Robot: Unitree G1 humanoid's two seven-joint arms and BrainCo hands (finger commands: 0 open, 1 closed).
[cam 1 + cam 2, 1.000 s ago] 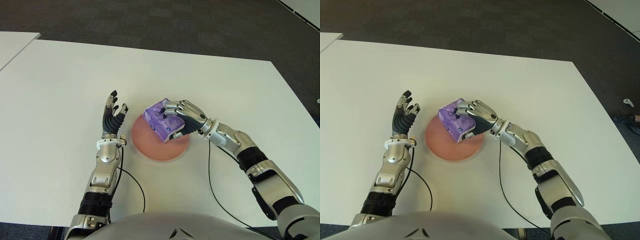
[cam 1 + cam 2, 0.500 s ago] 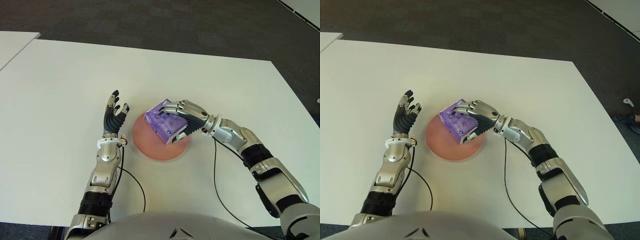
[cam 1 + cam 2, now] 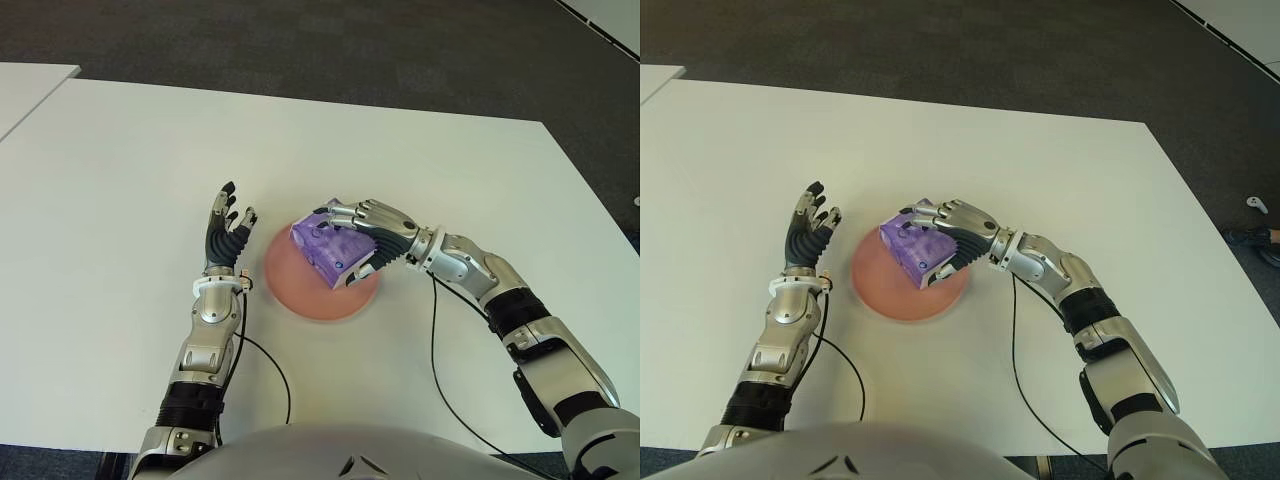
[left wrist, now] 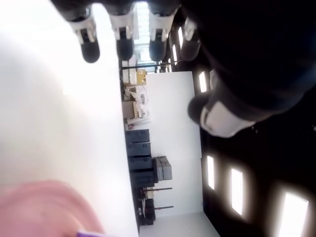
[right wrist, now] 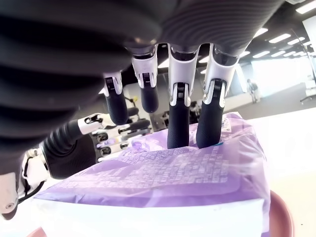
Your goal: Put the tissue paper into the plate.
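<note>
My right hand (image 3: 372,238) is clamped around the purple tissue pack (image 3: 328,248), which sits tilted over the pink plate (image 3: 300,290) toward 2 o'clock; mostly done, I judge, only letting go and backing off left; my left hand (image 3: 227,232) shows at 9 o'clock of the plate, fingers spread, empty; white table (image 3: 120,180) bare all round, edges well apart.

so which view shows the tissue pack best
The right wrist view: the purple tissue pack fills it, with the right hand's fingers pressing its top, over the pink plate. The eye views show it smaller, half covered by that hand. The left wrist view catches only a purple sliver.
</note>
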